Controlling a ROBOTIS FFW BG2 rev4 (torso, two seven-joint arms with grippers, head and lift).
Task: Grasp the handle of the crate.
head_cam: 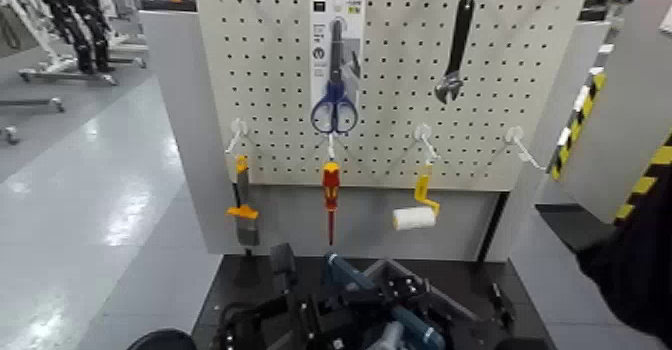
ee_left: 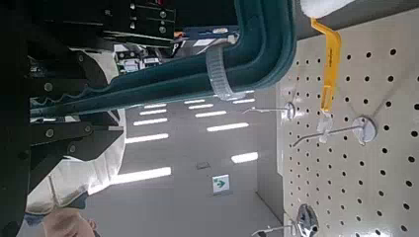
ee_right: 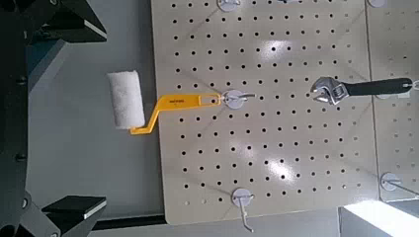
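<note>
The crate's handle is in view at my left gripper. Both arms are folded low at the bottom of the head view, the left arm (head_cam: 300,319) beside the right arm (head_cam: 410,326), in front of the white pegboard (head_cam: 400,144). In the right wrist view my right gripper (ee_right: 84,117) is open and empty, its dark fingers (ee_right: 61,22) spread wide, facing the paint roller (ee_right: 125,99). My left gripper (ee_left: 69,114) shows only as dark parts beside the crate's teal handle.
On the pegboard hang blue scissors (head_cam: 334,109), a black wrench (head_cam: 456,54), a scraper (head_cam: 243,214), a red-and-yellow screwdriver (head_cam: 330,194) and the paint roller (head_cam: 414,217). A dark shape (head_cam: 635,259) fills the right edge. A pale sleeve (ee_left: 74,183) shows in the left wrist view.
</note>
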